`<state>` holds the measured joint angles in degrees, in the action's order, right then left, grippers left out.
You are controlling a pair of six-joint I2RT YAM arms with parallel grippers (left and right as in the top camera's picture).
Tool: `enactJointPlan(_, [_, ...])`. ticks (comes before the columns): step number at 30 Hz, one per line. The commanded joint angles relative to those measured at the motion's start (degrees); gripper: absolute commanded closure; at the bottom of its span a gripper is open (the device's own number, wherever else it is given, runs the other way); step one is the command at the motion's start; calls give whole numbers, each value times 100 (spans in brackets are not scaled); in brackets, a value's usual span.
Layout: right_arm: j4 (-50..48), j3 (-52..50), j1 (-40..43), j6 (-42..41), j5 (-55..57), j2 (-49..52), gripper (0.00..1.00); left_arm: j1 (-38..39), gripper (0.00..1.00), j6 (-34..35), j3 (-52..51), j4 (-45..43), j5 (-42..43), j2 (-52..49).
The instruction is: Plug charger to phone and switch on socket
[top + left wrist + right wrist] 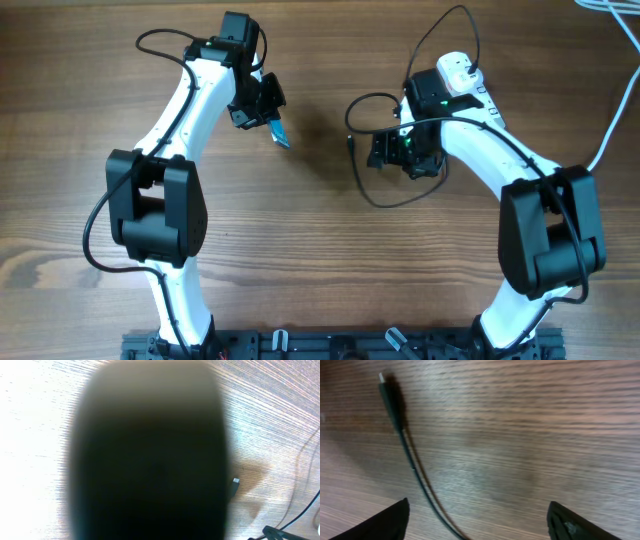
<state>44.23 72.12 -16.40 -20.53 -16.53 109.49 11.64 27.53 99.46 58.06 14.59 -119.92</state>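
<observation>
Plainly: one phone held, one plug lying loose on open wood.

Counted, there are one socket [460, 70], one phone [280, 134], one charger [391, 402] and two arms. The socket lies toward the far edge of the tabletop [320, 280], partly hidden under the right arm, and a white cord [608, 140] lies to its right by the tabletop's right edge. Far left of the socket, the left end effector [270, 118] is closed on the phone and holds it tilted with a cyan sliver showing; its wrist view is mostly a dark blur. The charger's plug tip lies flat, left of the socket and nearer the front, with nothing touching it. The right end effector [392, 150] hangs between plug and socket with its fingers [380, 522] spread wide, gripping nothing. Open wood runs from the socket's left to the phone and on to the front edge.
</observation>
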Motion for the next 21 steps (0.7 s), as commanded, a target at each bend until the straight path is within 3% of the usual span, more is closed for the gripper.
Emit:
enactJointPlan(1, [-120, 61, -284, -90, 120, 87, 9, -28, 96, -2, -26, -42, -31, 136])
enactJointPlan(6, [-507, 61, -839, -461, 879, 87, 0, -28, 96, -4, -26, -90, -33, 136])
enactJointPlan(11, [-678, 61, -1547, -251, 2253, 90, 0, -28, 96, 192, -26, -229, -22, 136])
enactJointPlan(21, [-715, 50, -1814, -136, 2319, 90, 0, -13, 96, 297, -26, -232, -11, 136])
